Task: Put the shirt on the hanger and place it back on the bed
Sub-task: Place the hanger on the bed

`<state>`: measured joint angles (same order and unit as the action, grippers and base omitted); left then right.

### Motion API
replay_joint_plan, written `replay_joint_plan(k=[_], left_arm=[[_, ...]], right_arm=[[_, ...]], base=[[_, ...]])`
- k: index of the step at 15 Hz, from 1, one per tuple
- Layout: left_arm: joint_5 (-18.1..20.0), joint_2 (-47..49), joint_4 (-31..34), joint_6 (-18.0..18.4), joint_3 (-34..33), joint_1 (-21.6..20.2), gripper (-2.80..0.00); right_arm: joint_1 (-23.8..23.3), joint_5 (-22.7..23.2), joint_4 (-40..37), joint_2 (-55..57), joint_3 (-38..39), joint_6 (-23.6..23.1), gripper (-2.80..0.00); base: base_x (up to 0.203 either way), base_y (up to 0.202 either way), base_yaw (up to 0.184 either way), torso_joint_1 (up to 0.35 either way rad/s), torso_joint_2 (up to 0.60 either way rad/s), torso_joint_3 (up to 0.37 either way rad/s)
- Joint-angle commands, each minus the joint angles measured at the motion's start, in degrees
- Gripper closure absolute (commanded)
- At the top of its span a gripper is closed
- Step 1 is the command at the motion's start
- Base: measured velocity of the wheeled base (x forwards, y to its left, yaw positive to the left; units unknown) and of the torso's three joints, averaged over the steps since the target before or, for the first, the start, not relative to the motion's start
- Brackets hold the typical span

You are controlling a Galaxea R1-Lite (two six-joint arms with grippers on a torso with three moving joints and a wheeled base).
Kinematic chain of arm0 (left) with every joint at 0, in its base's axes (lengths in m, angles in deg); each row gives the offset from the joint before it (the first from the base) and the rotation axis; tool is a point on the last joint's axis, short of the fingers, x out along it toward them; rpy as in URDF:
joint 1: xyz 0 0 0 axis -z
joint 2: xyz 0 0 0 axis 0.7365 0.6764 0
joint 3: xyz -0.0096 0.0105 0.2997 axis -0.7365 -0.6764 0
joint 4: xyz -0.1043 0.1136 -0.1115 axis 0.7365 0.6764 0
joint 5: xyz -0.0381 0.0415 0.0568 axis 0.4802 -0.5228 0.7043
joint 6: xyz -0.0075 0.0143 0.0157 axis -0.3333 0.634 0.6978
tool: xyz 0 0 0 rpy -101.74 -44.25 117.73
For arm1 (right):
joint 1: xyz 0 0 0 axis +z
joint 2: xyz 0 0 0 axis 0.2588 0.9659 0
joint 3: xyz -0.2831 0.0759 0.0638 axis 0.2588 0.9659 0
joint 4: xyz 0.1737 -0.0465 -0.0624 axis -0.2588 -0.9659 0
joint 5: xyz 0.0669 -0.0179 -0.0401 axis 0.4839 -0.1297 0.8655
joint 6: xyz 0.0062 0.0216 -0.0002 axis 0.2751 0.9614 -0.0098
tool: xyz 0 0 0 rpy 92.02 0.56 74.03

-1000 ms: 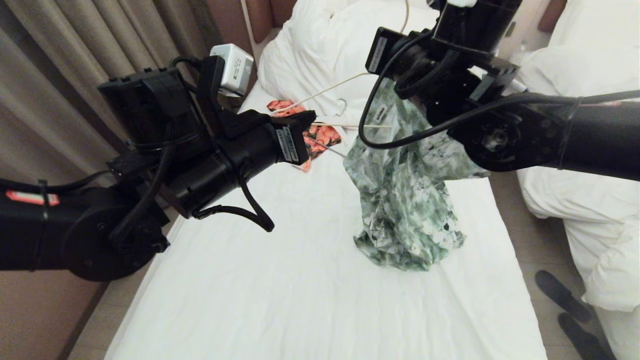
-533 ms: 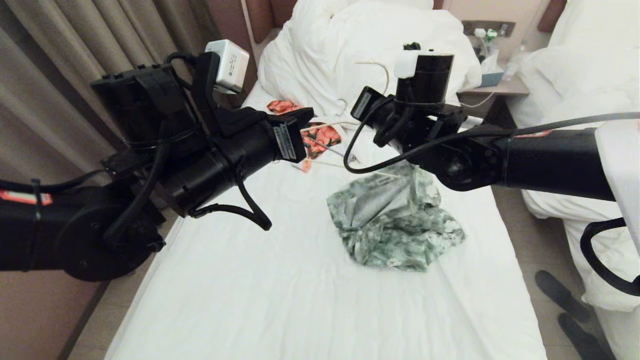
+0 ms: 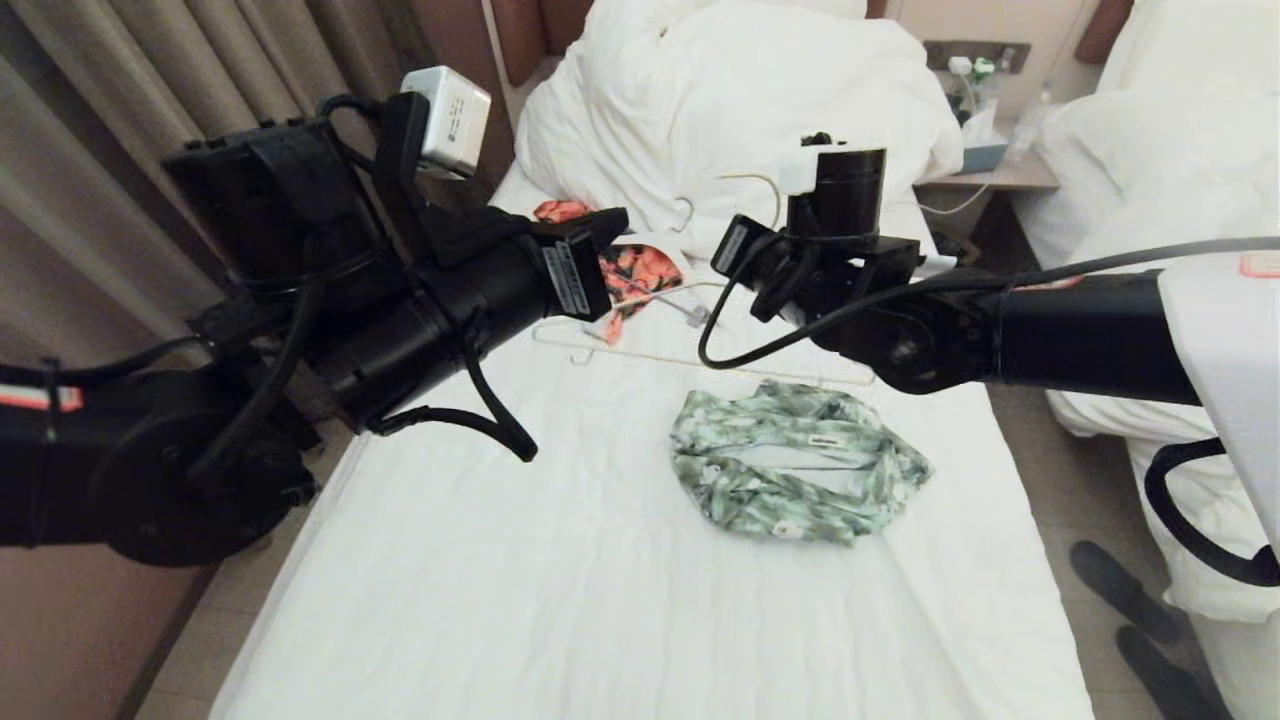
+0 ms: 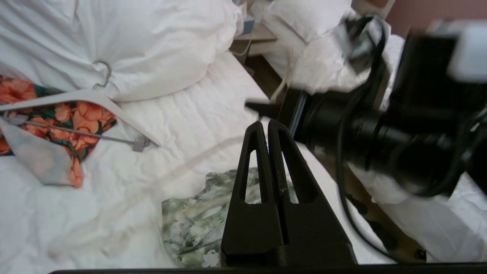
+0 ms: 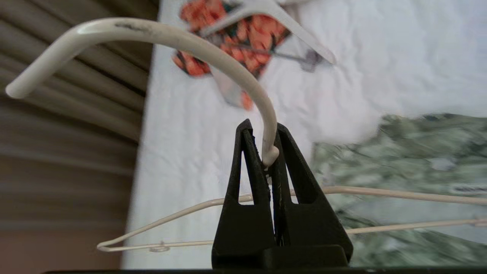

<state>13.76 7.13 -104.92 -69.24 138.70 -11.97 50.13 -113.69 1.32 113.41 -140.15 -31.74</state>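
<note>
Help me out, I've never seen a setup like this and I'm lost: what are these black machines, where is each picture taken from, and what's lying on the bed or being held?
They are a robot's two arms, each ending in a gripper. The wide picture comes from a camera on its head, looking down at the bed. The other two come from cameras on each wrist, behind the fingers. On the white sheet lies a crumpled green-and-white shirt, and near the pillows an orange floral garment on a broad white hanger. The right gripper is shut on the hook of a thin cream hanger, whose wire frame hangs just above the shirt. The left gripper is shut and holds nothing.
</note>
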Motion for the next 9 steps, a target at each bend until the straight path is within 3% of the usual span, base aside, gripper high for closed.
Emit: replay_joint_plan(k=[1, 5, 9], left_arm=[[0.0, -1.6, -0.2, -0.1, 0.0, 0.0, 0.00], [0.1, -3.3, -0.2, -0.2, 0.2, -1.6, 0.00], [-0.3, -3.6, -0.2, -0.1, 0.4, -2.5, 0.00]], right_arm=[[-0.1, -0.2, 0.1, -0.1, 2.2, -0.9, 0.00], [-2.3, -0.2, -0.8, -0.5, 5.6, -3.9, 0.00], [-4.1, -0.2, -12.3, 0.3, 6.6, -4.2, 0.00]], base=[[0.000, 0.000, 0.000, 0.000, 0.00, 0.000], [0.000, 0.000, 0.000, 0.000, 0.00, 0.000], [0.000, 0.000, 0.000, 0.000, 0.00, 0.000]])
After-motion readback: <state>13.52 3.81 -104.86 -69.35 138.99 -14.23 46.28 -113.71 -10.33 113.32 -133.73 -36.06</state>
